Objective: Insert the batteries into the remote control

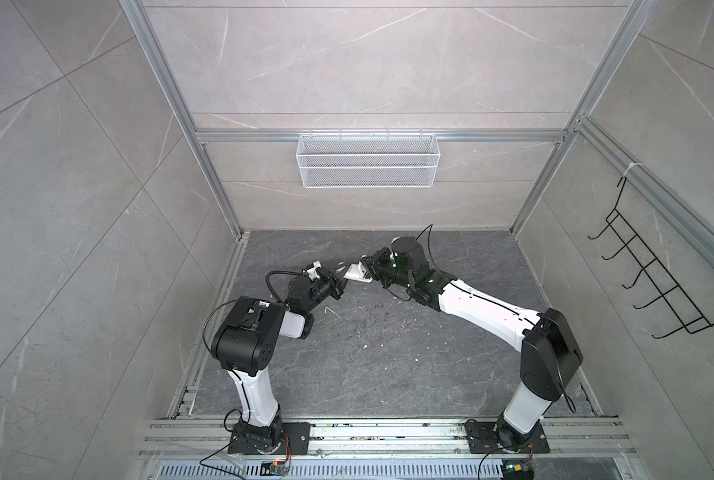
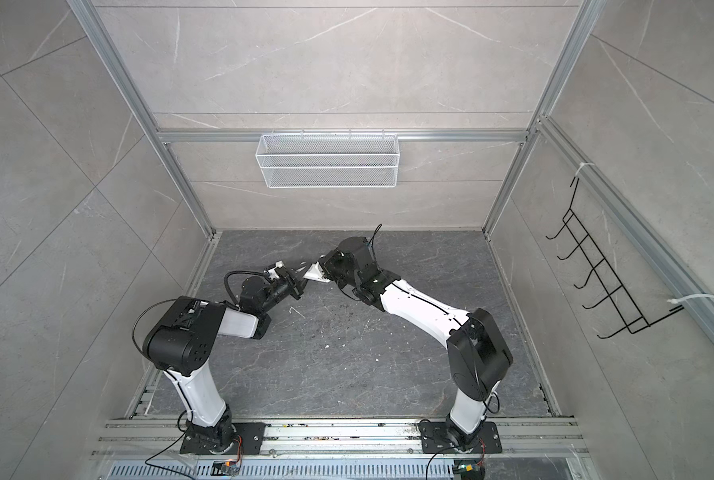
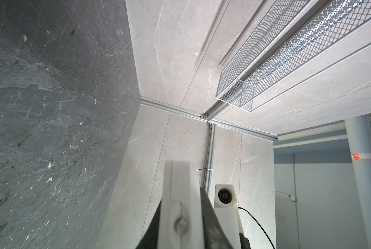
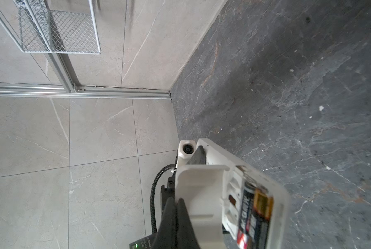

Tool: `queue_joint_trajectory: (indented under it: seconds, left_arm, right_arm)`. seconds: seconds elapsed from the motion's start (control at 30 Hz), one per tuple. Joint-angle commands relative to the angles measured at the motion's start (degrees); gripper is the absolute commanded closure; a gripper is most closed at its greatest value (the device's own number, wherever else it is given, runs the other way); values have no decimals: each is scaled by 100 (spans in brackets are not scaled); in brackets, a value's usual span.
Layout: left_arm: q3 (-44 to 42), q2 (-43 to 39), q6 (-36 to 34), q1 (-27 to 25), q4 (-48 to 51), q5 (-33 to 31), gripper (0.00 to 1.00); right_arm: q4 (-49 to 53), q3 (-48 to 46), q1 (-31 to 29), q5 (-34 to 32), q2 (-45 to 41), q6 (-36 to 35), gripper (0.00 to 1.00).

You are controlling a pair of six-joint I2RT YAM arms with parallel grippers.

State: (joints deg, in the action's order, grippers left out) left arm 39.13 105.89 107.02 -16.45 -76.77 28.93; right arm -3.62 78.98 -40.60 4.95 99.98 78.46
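Note:
The white remote control (image 1: 355,273) (image 2: 316,273) hangs above the dark floor between my two grippers in both top views. My left gripper (image 1: 341,283) (image 3: 181,207) is shut on it, its dark fingers (image 3: 207,207) clamping the thin edge. In the right wrist view the remote control (image 4: 279,200) shows its open back, with the dark, gold-and-red labelled batteries (image 4: 255,213) lying in the compartment. A white curved part (image 4: 202,194) sits beside them. My right gripper (image 1: 368,269) (image 4: 176,203) is shut, with the edge of that white part between its fingers.
A white mesh basket (image 1: 368,160) hangs on the back wall. A black wire hook rack (image 1: 654,274) hangs on the right wall. White specks and a thin bent white wire (image 1: 332,311) lie on the dark stone floor (image 1: 388,365). Aluminium frame rails line the walls.

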Motion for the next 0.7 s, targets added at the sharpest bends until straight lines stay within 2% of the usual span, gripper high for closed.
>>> queue_joint_trajectory:
  seconds: [0.0, 0.67]
  left_arm:
    - [15, -254, 72, 36, -426, 111, 100]
    - [42, -407, 196, 171, -422, 179, 100]
  right_arm:
    - [-207, -56, -18, 58, 112, -35, 100]
    - [-631, -328, -18, 261, 312, 80, 100]
